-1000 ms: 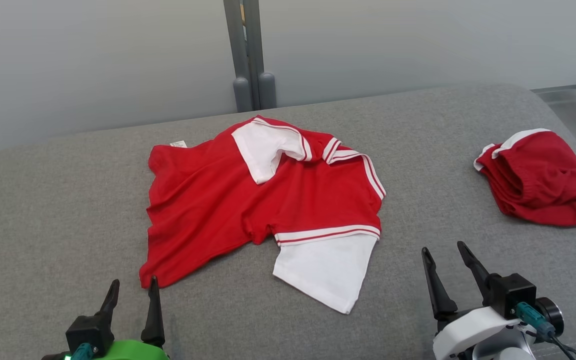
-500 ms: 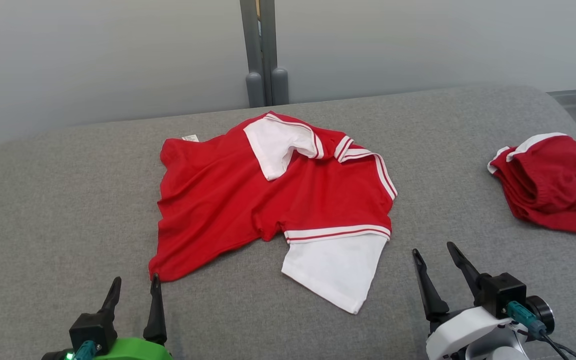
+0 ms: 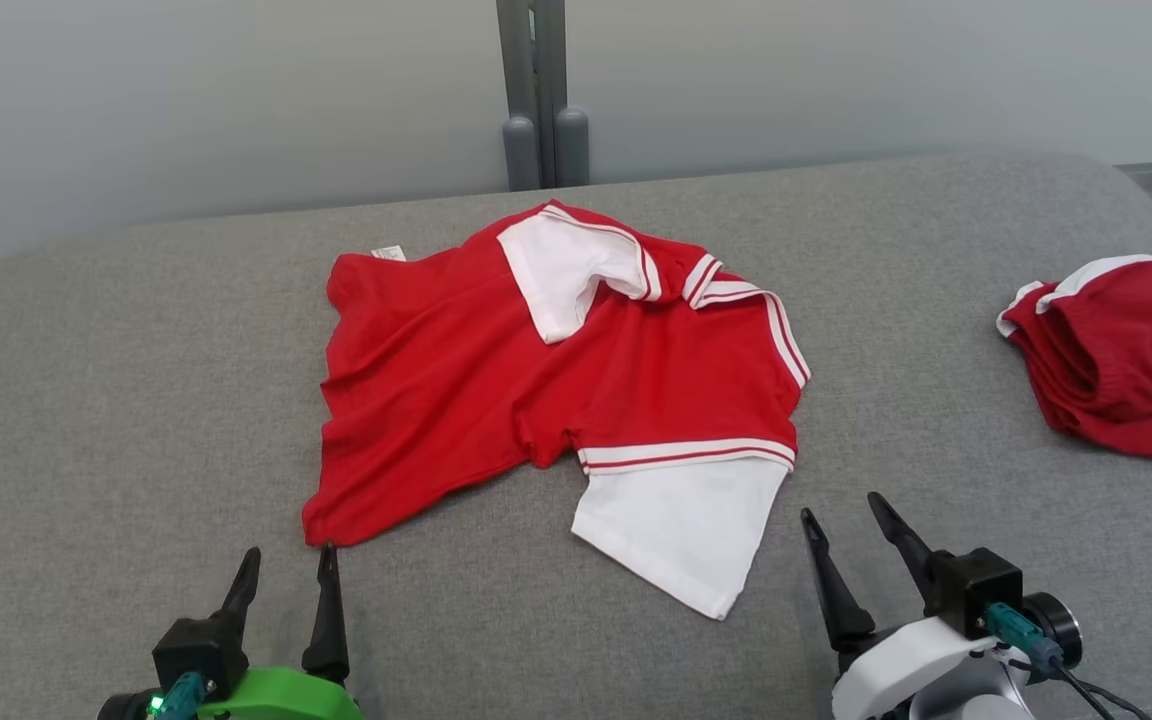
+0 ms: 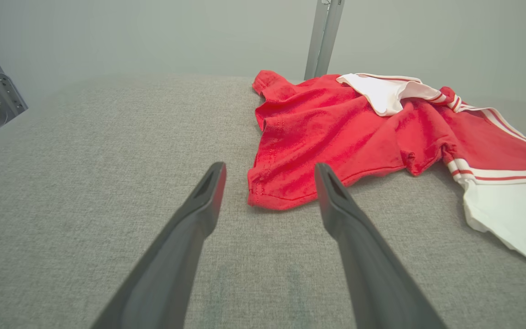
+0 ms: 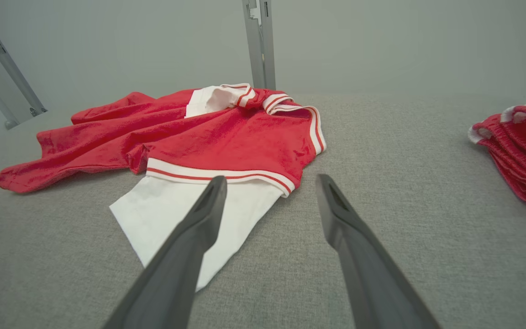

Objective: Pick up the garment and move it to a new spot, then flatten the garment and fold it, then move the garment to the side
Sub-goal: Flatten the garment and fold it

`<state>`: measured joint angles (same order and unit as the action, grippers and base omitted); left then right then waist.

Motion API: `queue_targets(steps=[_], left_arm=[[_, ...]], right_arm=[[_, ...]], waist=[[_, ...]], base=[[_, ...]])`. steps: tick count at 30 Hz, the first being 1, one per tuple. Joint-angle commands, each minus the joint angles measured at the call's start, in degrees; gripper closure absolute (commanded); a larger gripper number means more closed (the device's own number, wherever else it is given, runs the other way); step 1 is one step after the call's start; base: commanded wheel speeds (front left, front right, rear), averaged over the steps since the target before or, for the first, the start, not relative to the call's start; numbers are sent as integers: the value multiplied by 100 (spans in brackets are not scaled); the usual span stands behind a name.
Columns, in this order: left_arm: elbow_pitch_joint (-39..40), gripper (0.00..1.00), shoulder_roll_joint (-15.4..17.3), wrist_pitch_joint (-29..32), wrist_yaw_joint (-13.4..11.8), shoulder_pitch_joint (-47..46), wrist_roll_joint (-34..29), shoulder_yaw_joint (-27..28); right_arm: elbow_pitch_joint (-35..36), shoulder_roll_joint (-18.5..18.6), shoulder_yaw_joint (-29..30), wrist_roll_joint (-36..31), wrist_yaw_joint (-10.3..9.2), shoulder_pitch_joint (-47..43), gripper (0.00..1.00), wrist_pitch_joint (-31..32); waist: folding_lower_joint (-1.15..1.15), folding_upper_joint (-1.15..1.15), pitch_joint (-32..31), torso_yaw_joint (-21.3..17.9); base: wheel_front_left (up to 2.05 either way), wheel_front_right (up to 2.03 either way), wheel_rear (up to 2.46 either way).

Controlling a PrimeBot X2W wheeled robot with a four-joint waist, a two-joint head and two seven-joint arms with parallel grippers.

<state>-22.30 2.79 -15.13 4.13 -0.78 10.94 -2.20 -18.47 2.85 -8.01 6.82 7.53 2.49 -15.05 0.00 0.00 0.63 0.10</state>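
Note:
The garment (image 3: 536,400) is a red shirt with white sleeves and striped trim, lying rumpled in the middle of the grey padded table (image 3: 136,400). My left gripper (image 3: 291,552) stands open just in front of the shirt's near red hem corner, which the left wrist view shows right past the left gripper (image 4: 270,167), with the garment (image 4: 336,132) beyond. My right gripper (image 3: 842,506) is open beside the near white sleeve. In the right wrist view the right gripper (image 5: 270,178) points at the sleeve's striped cuff on the garment (image 5: 226,137). Neither gripper touches the cloth.
A second red garment with white trim (image 3: 1116,360) lies bunched at the table's right edge and also shows as a red bundle (image 5: 523,146) in the right wrist view. A grey post (image 3: 544,100) rises behind the table against the pale wall.
The whole head picture has shifted to the right, so the camera has turned. My right gripper now stands nearer the white sleeve. The garment lies unchanged, and both grippers stay open.

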Motion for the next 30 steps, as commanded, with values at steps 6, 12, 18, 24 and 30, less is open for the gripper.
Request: queue_targets(steps=[6, 12, 18, 24, 30], left_arm=[[-75, 0, 24, -1, -10, -292, 131, -213], [-170, 0, 23, -1, -12, -509, 170, -356], [-232, 0, 23, -1, -12, -720, 182, -480], [-260, 0, 23, -1, -3, -830, 171, -517], [-282, 0, 23, -1, 6, -949, 196, -492]], right_arm=[[-325, 12, -326, 76, -9, 243, 0, -15], [-743, 15, -649, 228, -9, 481, 0, -15], [-1206, 14, -933, 374, -9, 717, 0, -15], [-1562, 6, -1376, 549, -4, 852, 0, 7], [-1763, -15, -1755, 686, 16, 904, 0, 41]], waist=[[0, 0, 490, 95], [0, 0, 791, 146], [0, 0, 1047, 212], [0, 0, 1161, 247], [0, 0, 1212, 259]], base=[[0, 0, 0], [0, 0, 0], [0, 0, 0], [0, 0, 0], [0, 0, 0]])
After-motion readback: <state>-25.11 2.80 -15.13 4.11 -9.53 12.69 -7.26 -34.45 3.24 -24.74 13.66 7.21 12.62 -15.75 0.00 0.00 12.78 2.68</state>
